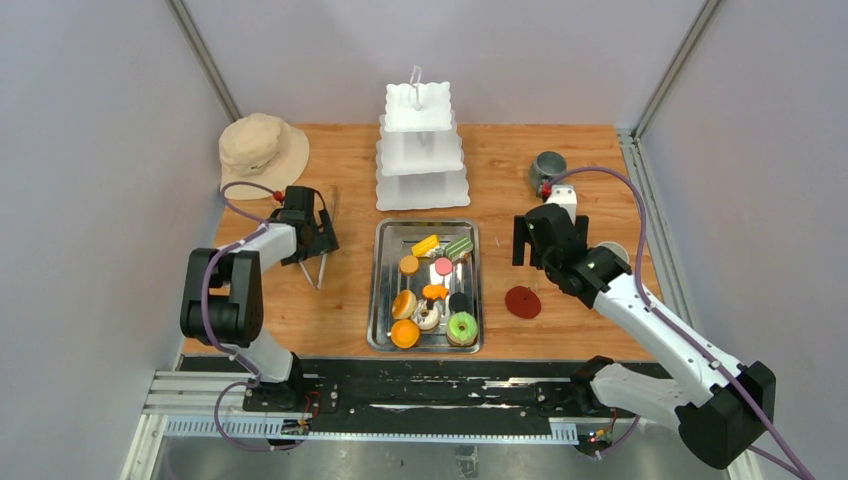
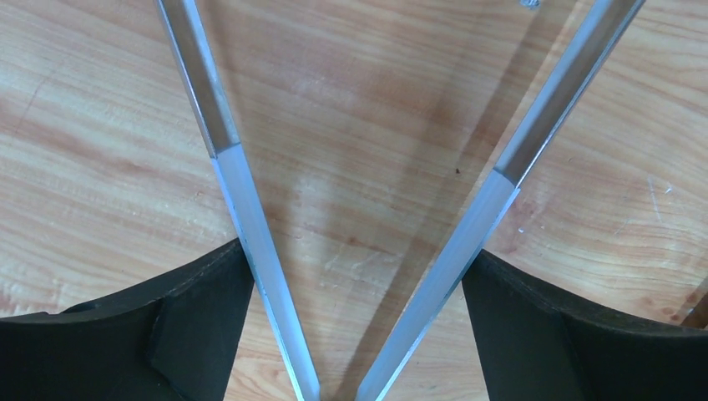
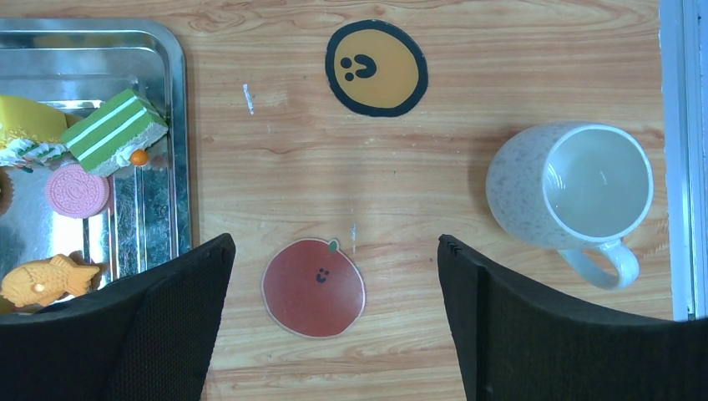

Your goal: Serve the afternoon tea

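Note:
The toy pastries and donuts lie in the steel tray [image 1: 474, 290]: a yellow piece [image 1: 424, 245], a green cake [image 1: 459, 247], a pink cookie [image 1: 443, 266], a green donut [image 1: 462, 327] and several others. The grey mug [image 1: 545, 165] stands at the back right. The white mug [image 3: 576, 188] stands upright right of my right gripper [image 3: 334, 251], which is open and empty above a red coaster [image 3: 313, 286]. My left gripper [image 1: 318, 240] is left of the tray, open around metal tongs [image 2: 250, 217] whose arms are spread over bare wood.
A white three-tier stand [image 1: 420, 150] stands behind the tray. A beige hat [image 1: 262, 148] lies at the back left. An orange smiley coaster [image 3: 376, 67] lies beyond the red coaster. The table's right edge [image 3: 680, 167] runs close to the white mug.

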Robot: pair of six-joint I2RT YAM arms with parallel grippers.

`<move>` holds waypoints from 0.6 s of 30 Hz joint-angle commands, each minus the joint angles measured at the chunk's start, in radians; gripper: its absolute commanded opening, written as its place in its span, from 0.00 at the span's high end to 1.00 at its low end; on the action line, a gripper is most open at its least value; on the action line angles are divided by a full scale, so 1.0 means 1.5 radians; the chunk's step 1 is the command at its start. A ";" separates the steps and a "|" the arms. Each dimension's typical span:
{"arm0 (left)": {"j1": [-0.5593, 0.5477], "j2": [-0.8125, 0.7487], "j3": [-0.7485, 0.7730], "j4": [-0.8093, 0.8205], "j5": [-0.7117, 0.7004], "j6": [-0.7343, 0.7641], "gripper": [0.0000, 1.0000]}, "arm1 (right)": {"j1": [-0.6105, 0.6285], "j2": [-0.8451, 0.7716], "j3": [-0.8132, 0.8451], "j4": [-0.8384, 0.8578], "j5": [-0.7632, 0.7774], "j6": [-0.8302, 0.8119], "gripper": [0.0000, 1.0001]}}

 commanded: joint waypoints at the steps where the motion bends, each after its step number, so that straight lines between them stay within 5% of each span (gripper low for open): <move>1: 0.003 0.037 -0.008 0.004 0.055 0.016 0.11 | 0.004 -0.004 -0.010 -0.008 0.005 -0.004 0.10; 10: 0.003 0.019 0.028 -0.051 0.081 0.068 0.49 | 0.004 0.013 -0.007 -0.004 0.003 -0.004 0.10; 18: 0.003 0.112 0.186 -0.196 0.092 0.211 0.41 | 0.003 0.036 0.000 0.009 -0.013 -0.010 0.10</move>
